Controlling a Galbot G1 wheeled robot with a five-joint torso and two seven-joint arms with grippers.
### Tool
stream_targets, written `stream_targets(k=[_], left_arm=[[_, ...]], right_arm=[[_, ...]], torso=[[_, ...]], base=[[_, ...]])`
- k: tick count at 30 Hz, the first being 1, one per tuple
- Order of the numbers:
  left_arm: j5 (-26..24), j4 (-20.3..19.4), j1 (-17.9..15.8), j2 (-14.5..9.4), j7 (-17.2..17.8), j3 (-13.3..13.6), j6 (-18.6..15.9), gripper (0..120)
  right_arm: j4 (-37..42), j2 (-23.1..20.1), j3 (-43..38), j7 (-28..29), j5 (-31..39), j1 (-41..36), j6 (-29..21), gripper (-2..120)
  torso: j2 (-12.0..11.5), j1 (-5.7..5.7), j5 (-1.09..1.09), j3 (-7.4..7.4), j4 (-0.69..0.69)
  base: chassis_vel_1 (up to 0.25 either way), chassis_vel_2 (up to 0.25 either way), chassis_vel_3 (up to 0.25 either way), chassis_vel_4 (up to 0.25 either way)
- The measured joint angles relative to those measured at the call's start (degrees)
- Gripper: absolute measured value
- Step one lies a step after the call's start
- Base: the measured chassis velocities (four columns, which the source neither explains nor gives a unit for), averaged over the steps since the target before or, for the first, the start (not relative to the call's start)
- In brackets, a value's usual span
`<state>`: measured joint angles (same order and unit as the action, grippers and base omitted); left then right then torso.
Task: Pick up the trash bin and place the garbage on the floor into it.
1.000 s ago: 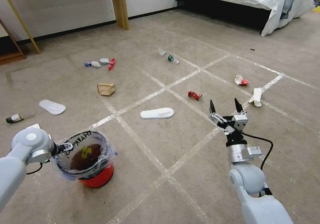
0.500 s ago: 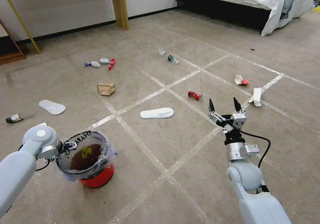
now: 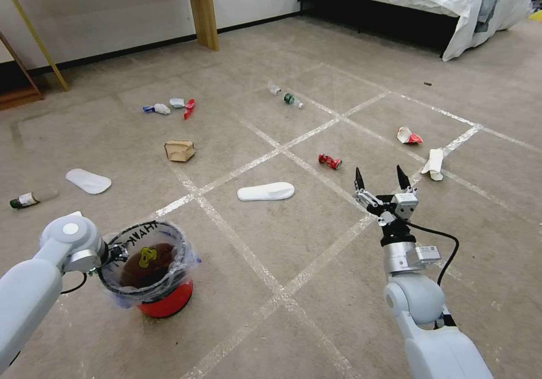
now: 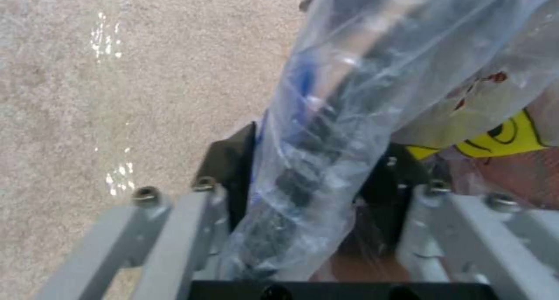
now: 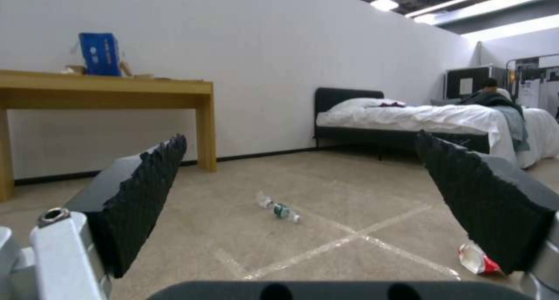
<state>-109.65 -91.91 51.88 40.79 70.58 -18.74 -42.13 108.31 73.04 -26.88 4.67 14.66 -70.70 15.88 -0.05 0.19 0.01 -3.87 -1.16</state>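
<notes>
Left pincer (image 3: 116, 253) seemingly pinching trash bin (image 3: 151, 270) rim, right pincer (image 3: 380, 179) spread above floor (image 3: 293, 238)

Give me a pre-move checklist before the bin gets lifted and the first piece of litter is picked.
1. Left gripper on the trash bin rim: ok, its fingers straddle the bag-covered rim.
2. Firmness of that grip: cannot tell.
3. Bin upright on the floor: ok.
4. Right gripper free: ok, open, holding nothing, raised above the carpet.
5. Litter in the bin: not ok; white slipper and crushed red can lie on the carpet.
</notes>
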Motion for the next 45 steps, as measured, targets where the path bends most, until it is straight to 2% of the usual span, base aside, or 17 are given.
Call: stream_targets(k=[1,4,7,8,10,12,24,30,32,33,34,35,36,40,41,44,45], left_arm=[[0.00,0.00,0.00,0.00,0.00,0.00,0.00,39],[-0.57,-0.76,0.66,-0.14,0.01,0.11,0.01,25],[-0.69,-0.91,0.77,-0.15,-0.02,0.11,0.01,23],[-1.12,-1.41,1.12,-0.15,-0.07,-0.01,0.01,14],[-1.76,-2.64,1.90,-0.20,-0.22,-0.26,0.01,5],[-1.91,-3.07,2.20,-0.29,-0.30,-0.29,0.02,2],[-4.41,-3.48,2.45,0.39,0.52,0.37,0.19,1],[-5.59,-4.55,2.92,1.77,1.53,-1.37,0.24,0],[-7.67,-6.45,3.13,3.11,3.20,-3.01,0.97,0],[-7.67,-6.45,3.13,3.11,3.20,-3.01,0.97,0],[-8.71,-9.19,3.33,3.37,4.52,-4.25,1.95,0],[-8.96,-11.05,3.57,3.10,4.84,-4.95,2.39,0],[-9.49,-13.40,3.90,2.41,5.18,-5.66,2.74,0],[-10.69,-16.67,4.15,1.03,6.02,-6.59,3.27,0],[-11.68,-17.77,3.97,0.29,7.11,-7.08,3.64,0],[-13.40,-19.31,3.50,-0.99,8.72,-7.63,4.24,0],[-15.40,-20.49,2.95,-2.18,10.13,-8.20,4.75,0]], right_arm=[[0.00,0.00,0.00,0.00,0.00,0.00,0.00,100],[0.65,-0.05,-0.32,0.08,0.04,-0.63,0.00,100],[0.73,-0.07,-0.40,0.10,0.04,-0.77,0.00,100],[0.88,-0.07,-0.54,0.16,0.04,-1.10,0.02,100],[1.17,-0.02,-0.59,0.22,0.02,-1.53,0.04,100],[1.33,-0.01,-0.59,0.22,0.01,-1.72,0.05,100],[1.78,0.19,-1.11,0.16,-0.35,-2.89,0.16,100],[1.50,0.68,-1.21,0.17,-0.42,-2.69,0.17,100],[1.44,0.78,-1.21,0.22,-0.41,-2.52,0.17,100],[1.44,0.78,-1.21,0.22,-0.41,-2.52,0.17,100],[1.43,0.76,-1.33,0.27,-0.34,-2.48,0.17,100],[1.39,0.71,-1.44,0.28,-0.30,-2.46,0.17,100],[1.30,0.64,-1.53,0.29,-0.26,-2.43,0.16,100],[1.29,0.58,-1.68,0.30,-0.15,-2.22,0.17,100],[1.29,0.66,-1.74,0.31,-0.05,-2.10,0.16,100],[1.29,0.83,-1.90,0.47,0.15,-1.89,0.16,100],[1.13,1.00,-2.05,0.63,0.12,-1.80,0.26,100]], torso=[[0.00,0.00,0.00,0.00,0.00],[0.00,0.00,0.02,0.00,0.01],[0.00,0.00,0.02,0.00,0.01],[0.01,0.00,0.01,0.01,0.01],[0.00,-0.01,0.04,0.01,0.01],[0.01,-0.01,0.04,0.02,0.02],[0.01,-0.01,0.02,0.01,0.02],[0.01,-0.01,-0.05,-0.01,-0.04],[-0.01,0.01,-0.21,-0.04,-0.08],[-0.01,0.01,-0.21,-0.04,-0.08],[-0.01,0.02,-0.22,-0.04,-0.13],[-0.01,0.02,-0.06,-0.03,-0.11],[0.00,0.02,-0.01,-0.03,-0.07],[-0.01,0.02,-0.09,-0.02,-0.02],[-0.01,0.02,-0.02,-0.02,-0.01],[0.00,0.02,-0.04,-0.01,0.00],[-0.01,0.02,-0.04,-0.01,0.00]], base=[[0.000,0.000,0.000,0.000],[0.000,0.000,0.000,0.000],[0.000,0.000,0.000,0.000],[0.000,0.000,0.000,0.000],[0.000,0.000,0.000,0.000],[0.000,0.000,0.000,0.000],[0.000,0.000,0.000,0.000],[0.000,0.000,0.000,0.000],[0.000,0.000,0.000,0.000],[0.000,0.000,0.000,0.000],[0.000,0.000,0.000,0.000],[0.000,0.000,0.000,0.000],[0.000,0.000,0.000,0.000],[0.000,0.000,0.000,0.000],[0.000,0.000,0.000,0.000],[0.000,0.000,0.000,0.000],[0.000,0.000,0.000,0.000]])
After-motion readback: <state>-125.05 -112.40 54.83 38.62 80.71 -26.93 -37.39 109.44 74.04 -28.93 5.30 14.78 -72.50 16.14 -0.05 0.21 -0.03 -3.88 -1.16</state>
